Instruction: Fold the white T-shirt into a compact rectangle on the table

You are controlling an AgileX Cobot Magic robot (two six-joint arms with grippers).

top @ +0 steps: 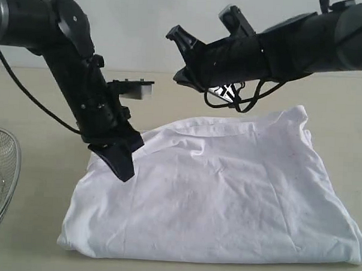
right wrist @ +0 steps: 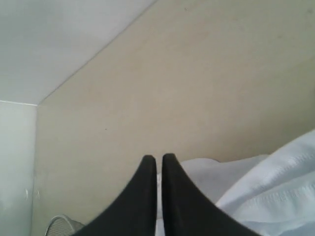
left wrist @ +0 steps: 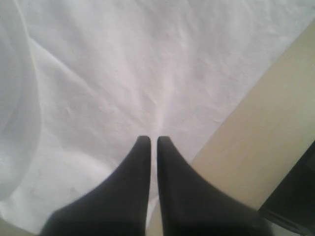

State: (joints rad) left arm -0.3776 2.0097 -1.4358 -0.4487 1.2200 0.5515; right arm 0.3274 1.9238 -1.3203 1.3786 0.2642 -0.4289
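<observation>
The white T-shirt (top: 226, 197) lies lumpy and half folded on the table (top: 38, 99), away from its far edge. I think the next fold will go best if an edge is nipped and laid down flat and even. The left claw (top: 124, 169) is clenched at the cloth, where only its own camera shows wrinkles meeting, and the outside camera shows the right claw (top: 173, 34), clenched on nothing, high above the shirt.

A plain pale wall (top: 144, 26) rises behind the left gripper (top: 125, 174), meeting the beige table (top: 35, 165) in a straight line. Light is soft and even, shadows faint.
</observation>
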